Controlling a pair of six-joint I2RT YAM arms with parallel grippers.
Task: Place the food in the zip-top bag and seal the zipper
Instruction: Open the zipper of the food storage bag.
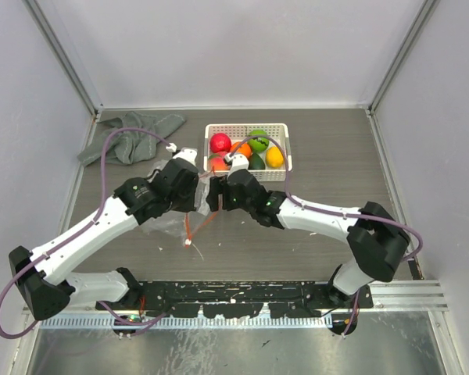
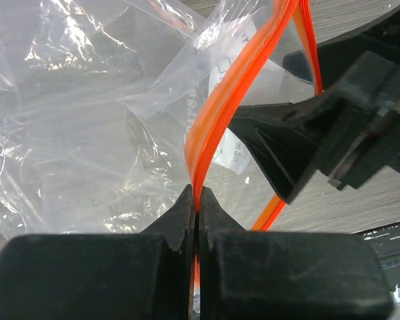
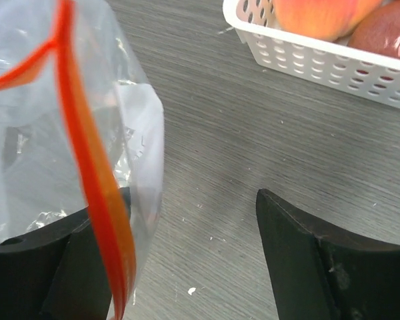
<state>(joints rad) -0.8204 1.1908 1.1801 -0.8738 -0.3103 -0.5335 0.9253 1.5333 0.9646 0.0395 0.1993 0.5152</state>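
The bag (image 1: pixel 162 223) hangs crumpled above the table (image 1: pixel 336 187), just on the near side of the basket (image 1: pixel 275 176), with no fruit in it. Its zipper (image 2: pixel 217 113) is unsealed. The left jaws pinch the zipper tight. The right jaws stand spread, one behind the plastic at the mouth. The food (image 1: pixel 250 148) sits in the basket, so filling and sealing remain.

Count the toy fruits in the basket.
6, all in the white basket: red fruit back left, green fruit back, orange fruit middle, yellow fruit right, peach fruit front left, dark fruit front. Others may be hidden.
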